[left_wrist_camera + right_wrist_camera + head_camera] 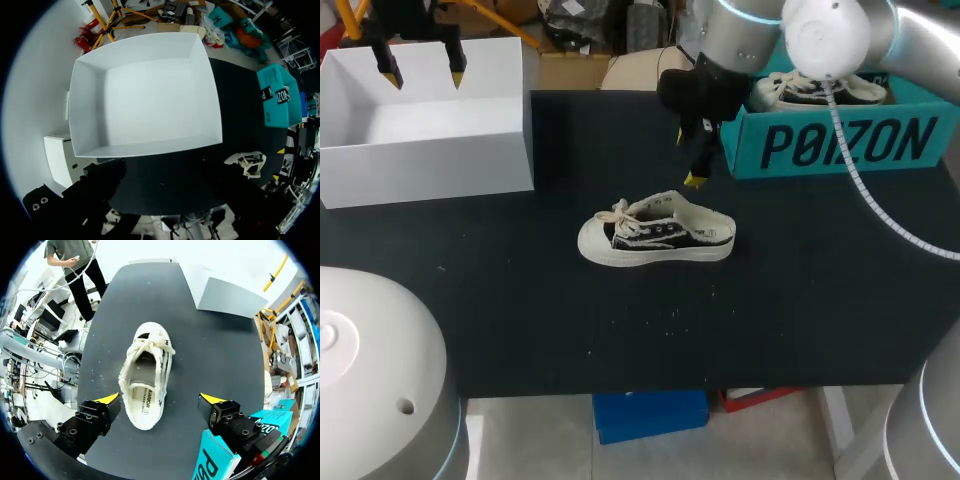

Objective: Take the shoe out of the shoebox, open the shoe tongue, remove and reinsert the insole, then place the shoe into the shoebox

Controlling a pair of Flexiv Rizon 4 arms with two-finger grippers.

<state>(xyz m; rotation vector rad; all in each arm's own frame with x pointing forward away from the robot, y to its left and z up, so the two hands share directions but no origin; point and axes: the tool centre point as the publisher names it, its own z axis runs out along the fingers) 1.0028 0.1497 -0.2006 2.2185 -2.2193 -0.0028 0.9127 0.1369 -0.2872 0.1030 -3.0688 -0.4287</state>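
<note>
Shoe [655, 235] out on table [800, 300] centre, toe to 9 o'clock, teal shoebox [840, 140] at its 2 o'clock; right gripper [160, 399] spread over heel, so tongue-opening looks next, likely needing descent onto the tongue.

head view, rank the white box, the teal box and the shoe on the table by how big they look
1. white box: clearly largest.
2. teal box: next, though the right arm hides part of it.
3. shoe: smallest.
</note>
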